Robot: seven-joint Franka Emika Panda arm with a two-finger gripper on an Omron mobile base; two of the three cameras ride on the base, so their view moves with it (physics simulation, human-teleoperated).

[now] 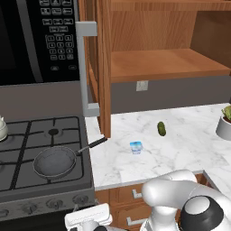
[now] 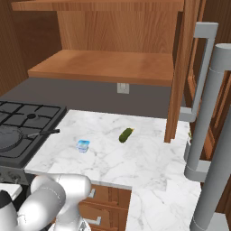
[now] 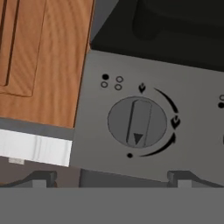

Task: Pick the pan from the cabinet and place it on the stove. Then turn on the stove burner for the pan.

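Since the pan (image 1: 54, 161) already sits on the stove (image 1: 27, 135) w/ the cabinet (image 1: 162, 63) left open, burner step is on: next, close on the knob (image 3: 137, 122) & twist. Arm folded low at stove front, gripper (image 3: 111, 180) facing knob, jaws wide apart, probably not touching yet.

Arm (image 1: 180, 198) folded low, end effector (image 3: 111, 177) fingers spread wide apart.

**Our count of the kitchen**

We count one pan (image 1: 55, 161) on one stove (image 1: 27, 135), one pickle (image 1: 161, 128), one small blue cup (image 1: 136, 147), one potted plant (image 1: 224, 122), one microwave (image 1: 36, 36), one wall socket (image 1: 142, 85) and one kettle (image 1: 2, 128).
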